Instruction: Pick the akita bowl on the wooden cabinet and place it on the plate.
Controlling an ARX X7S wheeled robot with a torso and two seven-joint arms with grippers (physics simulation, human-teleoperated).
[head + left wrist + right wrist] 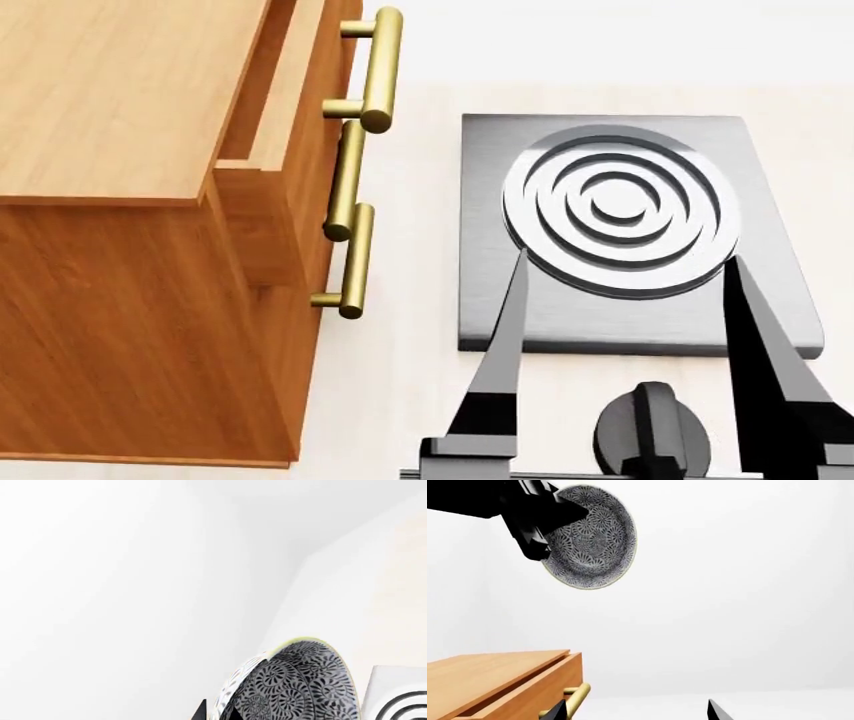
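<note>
The akita bowl (pixel 590 537), patterned with dense dark swirls, hangs clamped in the left gripper (pixel 550 517), seen only by the wrists; the right gripper (pixel 627 300) is spread open.

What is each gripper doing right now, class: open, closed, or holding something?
Left gripper: closed on the rim of the bowl, lifted in the air.
Right gripper: open, holding nothing.

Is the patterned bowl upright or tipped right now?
Tipped. In the right wrist view the bowl hangs in the air held by the left gripper, its inside facing sideways.
</note>
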